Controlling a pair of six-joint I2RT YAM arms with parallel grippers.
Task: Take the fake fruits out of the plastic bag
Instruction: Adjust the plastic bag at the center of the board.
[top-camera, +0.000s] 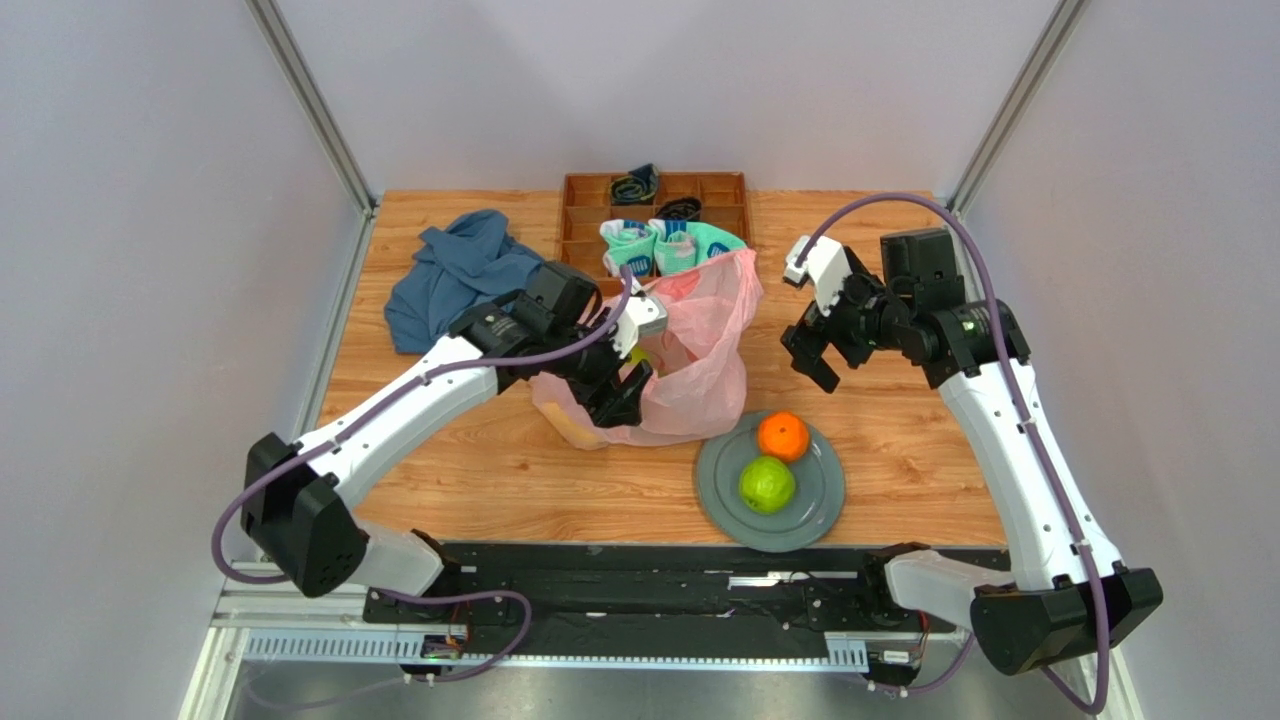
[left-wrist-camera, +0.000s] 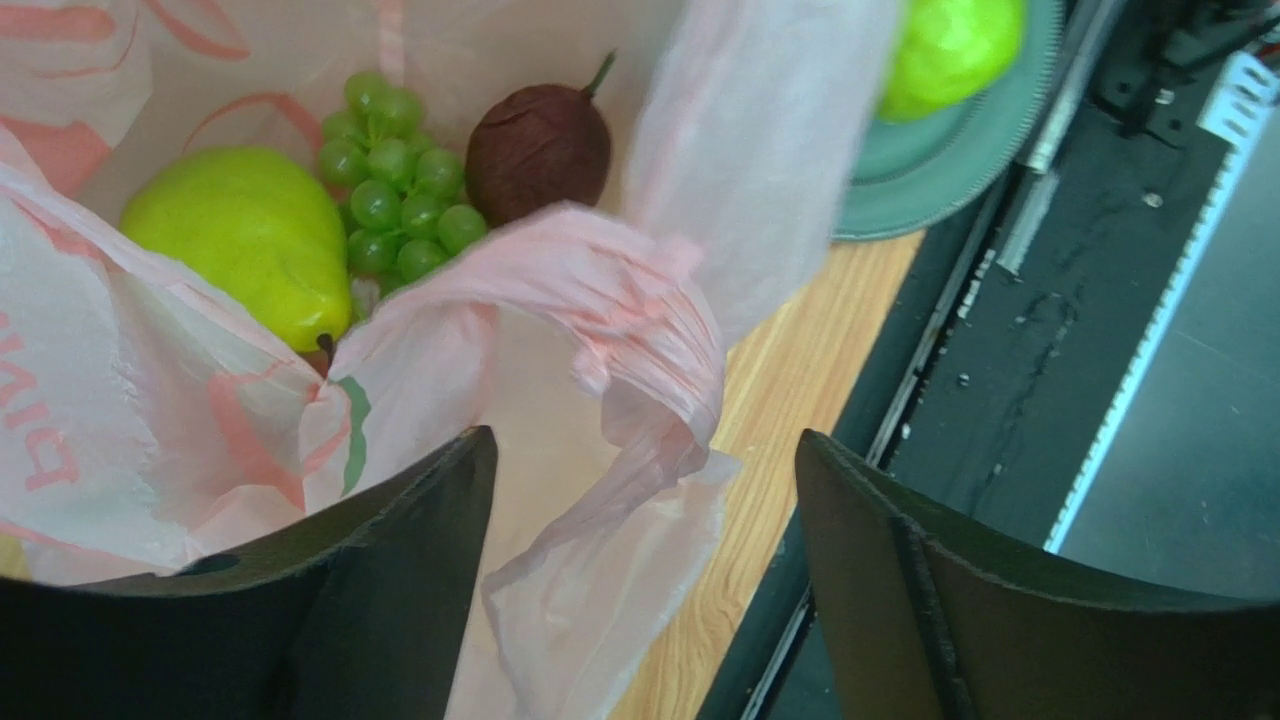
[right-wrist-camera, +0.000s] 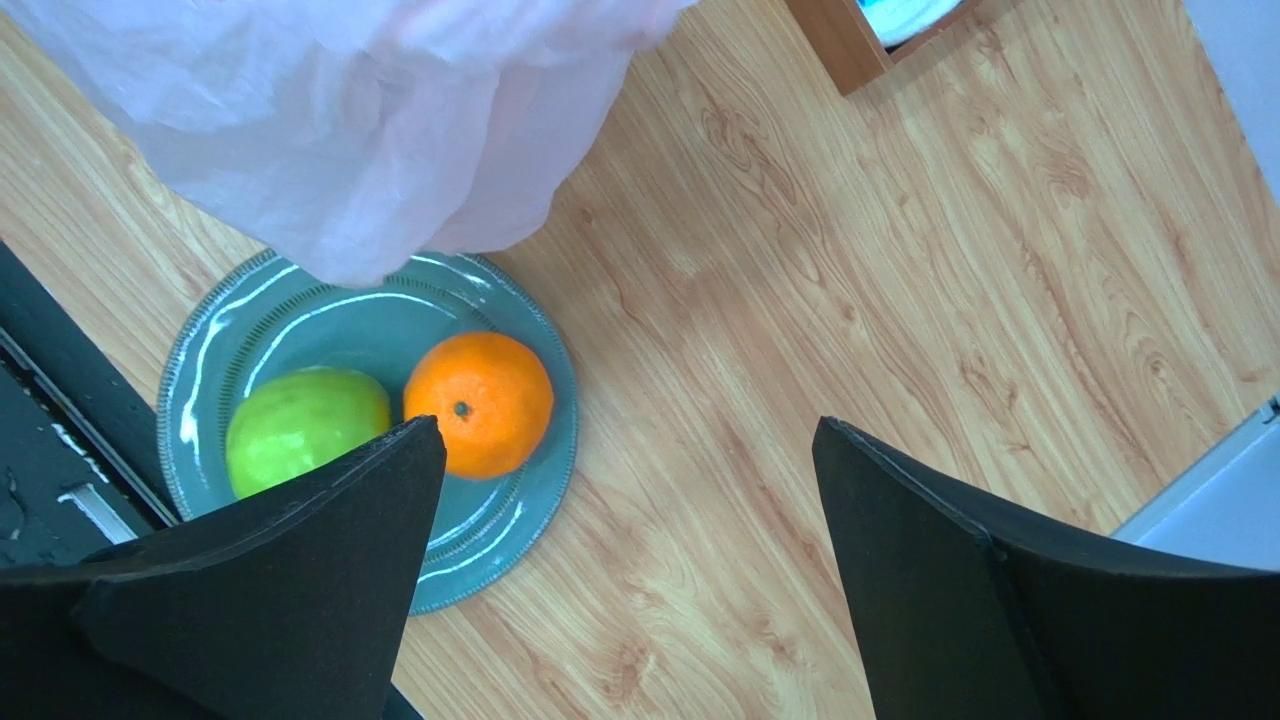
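L gripper (left-wrist-camera: 643, 450): jaws wide apart, astride crumpled rim of plastic bag (left-wrist-camera: 601, 300), film between fingers, not pinched | R gripper (right-wrist-camera: 628, 435): jaws at full spread, empty, above table (right-wrist-camera: 902, 225) just right of bag | in bag: green pear (left-wrist-camera: 248, 240), green grapes (left-wrist-camera: 394, 188), dark plum (left-wrist-camera: 538, 147) | on grey plate (top-camera: 821, 507) beside bag: orange (top-camera: 781, 437), green apple (top-camera: 766, 485)
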